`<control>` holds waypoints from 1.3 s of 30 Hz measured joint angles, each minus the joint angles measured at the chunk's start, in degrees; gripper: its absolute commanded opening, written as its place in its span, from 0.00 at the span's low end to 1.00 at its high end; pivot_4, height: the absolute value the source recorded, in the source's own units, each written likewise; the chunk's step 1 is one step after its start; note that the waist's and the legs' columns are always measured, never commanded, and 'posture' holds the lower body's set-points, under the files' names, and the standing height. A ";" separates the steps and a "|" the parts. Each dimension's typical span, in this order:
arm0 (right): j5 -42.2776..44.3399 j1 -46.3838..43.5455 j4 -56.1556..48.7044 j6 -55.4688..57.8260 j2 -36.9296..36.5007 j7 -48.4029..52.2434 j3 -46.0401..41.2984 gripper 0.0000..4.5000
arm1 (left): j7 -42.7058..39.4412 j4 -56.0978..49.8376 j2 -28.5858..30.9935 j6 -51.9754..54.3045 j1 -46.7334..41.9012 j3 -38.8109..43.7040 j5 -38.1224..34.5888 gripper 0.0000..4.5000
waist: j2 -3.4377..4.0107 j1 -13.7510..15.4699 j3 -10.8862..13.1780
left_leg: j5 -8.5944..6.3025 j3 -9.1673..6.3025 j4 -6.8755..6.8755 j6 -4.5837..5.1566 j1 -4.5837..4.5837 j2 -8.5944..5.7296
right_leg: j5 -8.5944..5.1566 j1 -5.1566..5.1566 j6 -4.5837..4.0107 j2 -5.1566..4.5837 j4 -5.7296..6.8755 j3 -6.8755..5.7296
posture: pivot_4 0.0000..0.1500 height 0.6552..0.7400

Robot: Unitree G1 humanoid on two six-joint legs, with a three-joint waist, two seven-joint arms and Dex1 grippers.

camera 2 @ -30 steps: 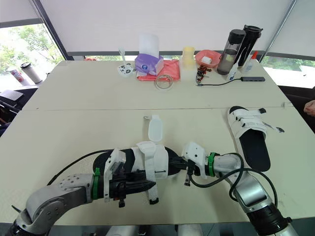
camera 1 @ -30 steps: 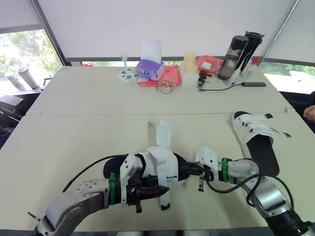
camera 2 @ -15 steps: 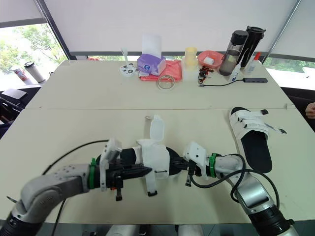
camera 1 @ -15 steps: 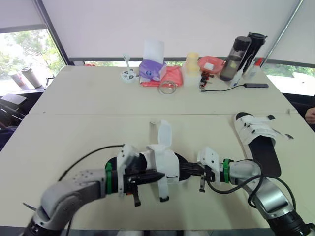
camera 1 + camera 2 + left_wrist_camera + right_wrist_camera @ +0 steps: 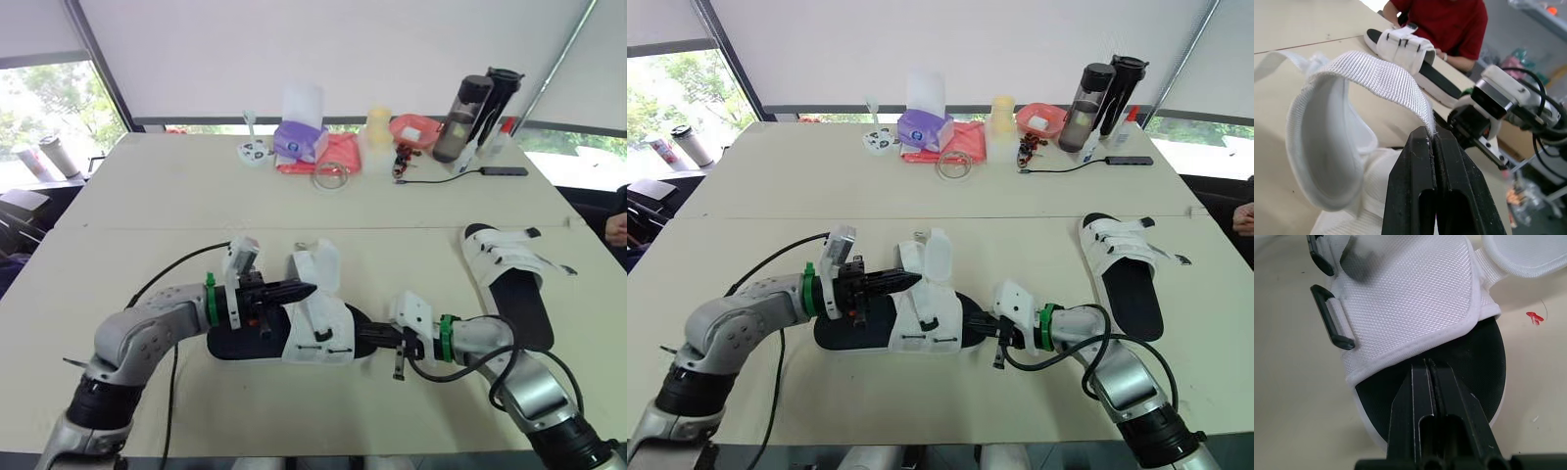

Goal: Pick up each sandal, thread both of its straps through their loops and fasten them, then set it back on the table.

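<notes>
A sandal (image 5: 250, 345) with a black sole and white upper lies on the table close to me. My left gripper (image 5: 308, 288) reaches over it from the left, shut on the edge of one white strap (image 5: 1376, 73), which arches up from the upper. My right gripper (image 5: 361, 339) comes in from the right, shut on the sandal's black sole (image 5: 1469, 362) at one end. Two black loops (image 5: 1334, 318) sit on the side of the white upper (image 5: 1410, 298). The second sandal (image 5: 509, 274) lies flat at the right with its straps across the top.
At the table's far side stand a purple tissue box (image 5: 300, 140), a red cloth (image 5: 338, 152), a yellow cup (image 5: 378, 122), a pink tray (image 5: 416, 129), two dark bottles (image 5: 477, 98) and a cable with a thin black bar (image 5: 505, 170). A person in a red shirt (image 5: 1449, 19) sits at the right.
My left gripper has swung from the sandal's near side up to its far side, lifting the strap. The sandal still lies on the table. The right gripper stays put.
</notes>
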 measured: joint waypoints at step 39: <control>0.02 0.11 -0.01 -0.02 0.17 -1.54 0.34 0.00 | -22.16 17.15 2.21 6.12 -11.27 -1.08 6.97 0.01 | -0.02 -0.18 -0.03 | 0.01 -0.02 0.20 0.00 0.00 0.02 | 0.03 -0.03 -0.02 0.01 0.15 0.00 | 1.00 1.00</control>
